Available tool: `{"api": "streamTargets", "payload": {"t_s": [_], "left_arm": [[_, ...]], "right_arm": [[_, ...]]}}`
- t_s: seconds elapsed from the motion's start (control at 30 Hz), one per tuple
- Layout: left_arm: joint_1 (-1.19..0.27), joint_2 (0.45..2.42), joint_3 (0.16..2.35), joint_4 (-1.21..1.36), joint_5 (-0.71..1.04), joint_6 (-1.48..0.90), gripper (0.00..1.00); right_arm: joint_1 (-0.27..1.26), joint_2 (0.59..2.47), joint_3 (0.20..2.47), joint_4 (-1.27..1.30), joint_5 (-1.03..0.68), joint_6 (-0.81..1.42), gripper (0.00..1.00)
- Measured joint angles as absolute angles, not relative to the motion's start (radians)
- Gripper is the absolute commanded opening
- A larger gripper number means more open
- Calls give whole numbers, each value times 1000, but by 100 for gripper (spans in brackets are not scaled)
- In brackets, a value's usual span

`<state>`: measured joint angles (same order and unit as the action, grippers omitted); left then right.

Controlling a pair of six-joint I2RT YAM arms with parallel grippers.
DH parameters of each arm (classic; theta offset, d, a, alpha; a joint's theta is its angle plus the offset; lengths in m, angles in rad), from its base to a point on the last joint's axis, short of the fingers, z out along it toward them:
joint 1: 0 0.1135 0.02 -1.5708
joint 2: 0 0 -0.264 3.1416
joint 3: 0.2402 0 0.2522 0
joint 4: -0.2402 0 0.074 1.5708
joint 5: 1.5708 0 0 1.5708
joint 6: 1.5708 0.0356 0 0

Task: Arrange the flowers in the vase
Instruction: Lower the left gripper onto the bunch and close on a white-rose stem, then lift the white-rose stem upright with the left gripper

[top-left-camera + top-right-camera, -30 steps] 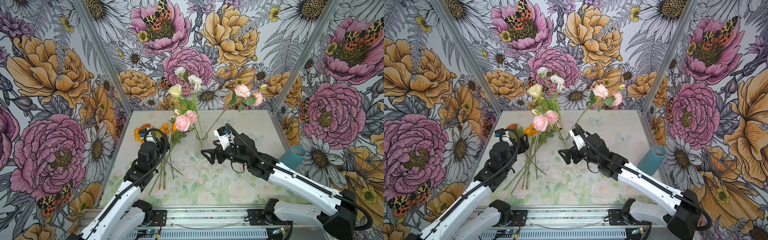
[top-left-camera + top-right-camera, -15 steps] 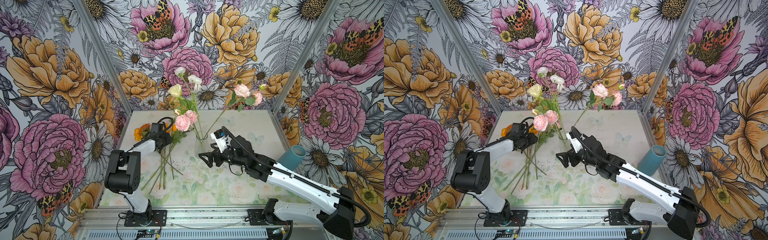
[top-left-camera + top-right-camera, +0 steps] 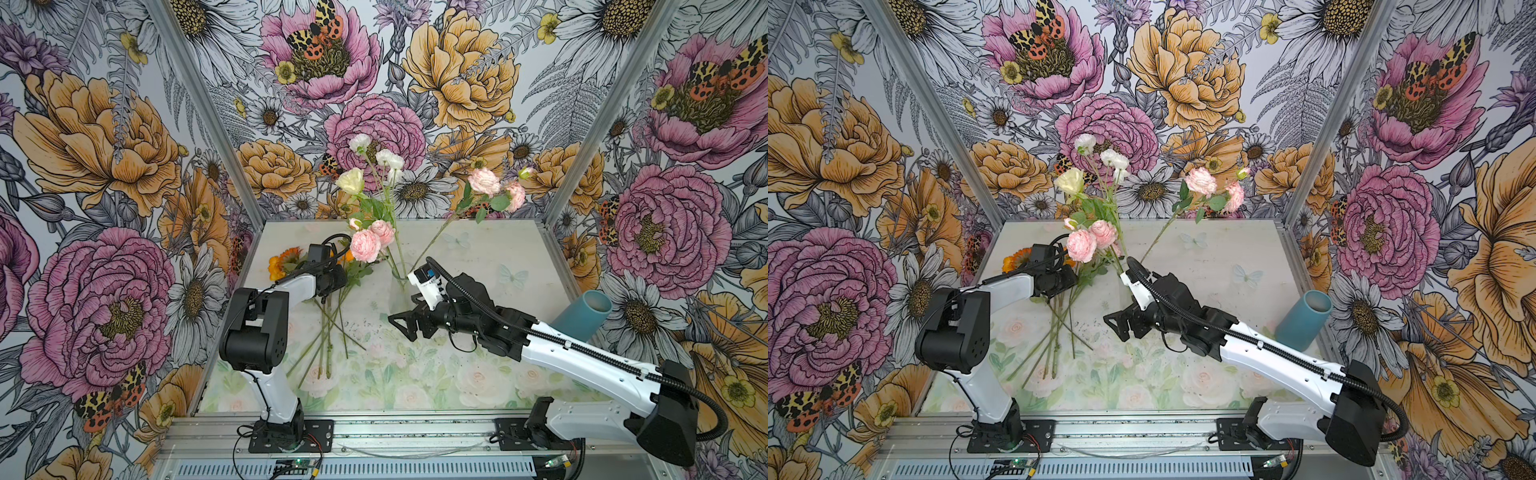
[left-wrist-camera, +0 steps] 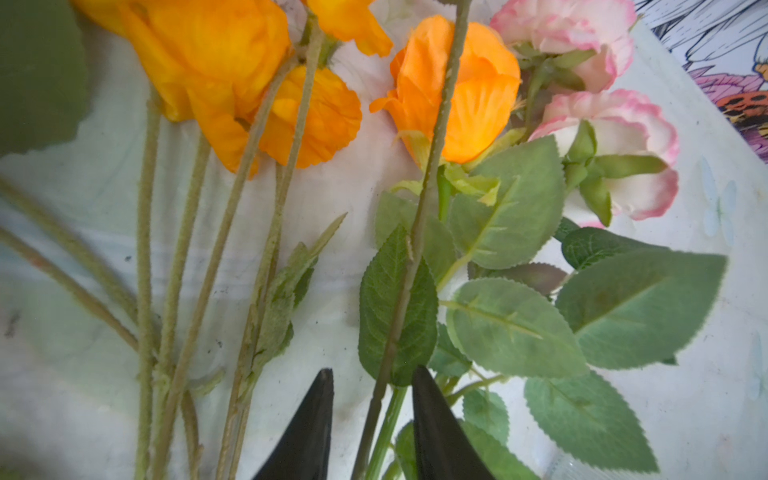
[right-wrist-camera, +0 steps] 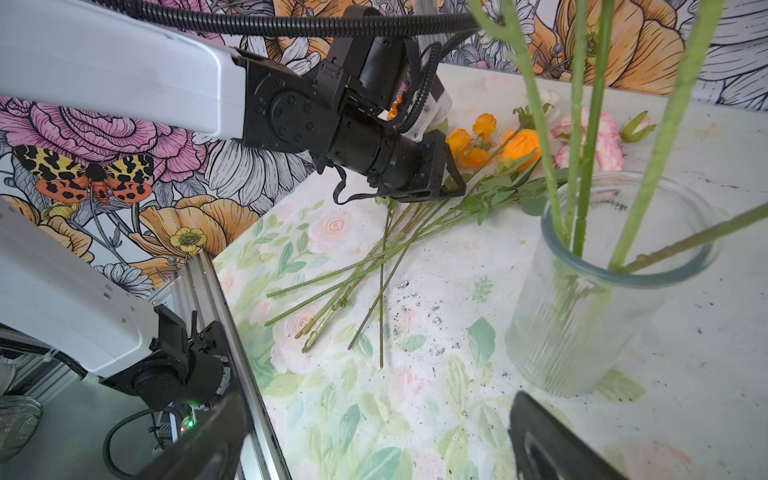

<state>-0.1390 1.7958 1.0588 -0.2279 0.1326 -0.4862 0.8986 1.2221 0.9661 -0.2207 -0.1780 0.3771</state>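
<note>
Left wrist view: we noted the left gripper [image 4: 372, 370] with jaws narrowly apart astride one stem [image 4: 420, 220] of the loose flowers [image 3: 330, 328] lying on the table [image 3: 490, 249], nothing pinched yet. Other stems stood in the vase [image 5: 582, 328]. Just beside it the right gripper [image 3: 401, 328] gaped wide and empty; we judged it ready to steady the vase.

loose flowers [image 4: 395, 299] lie crossed beside glass vase [image 5: 602, 316]; others stand inside.
</note>
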Motion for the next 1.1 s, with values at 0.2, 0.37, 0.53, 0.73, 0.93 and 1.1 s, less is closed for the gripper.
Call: {"api": "streamTargets", "payload": {"t_s": [0.2,0.37,0.53,0.73,0.93,1.1], "left_arm": [[-140,1810,1074,-228,136,-479,23],[-140,1871,1099,-231,148,-477,20],[-140,1891,1112,-240,155,-465,1],[-140,1834,1112,-273,147,-462,0],[-140,1685,1099,-318,78,-438,0],[-142,1425,984,-363,-64,-439,0]], "right_arm": [[900,1222,966,-220,-176,377,100],[900,1213,966,-220,-169,377,99],[900,1198,966,-220,-157,378,99],[900,1197,966,-220,-150,377,100],[900,1197,966,-220,-151,381,99],[902,1188,964,-221,-145,389,100]]}}
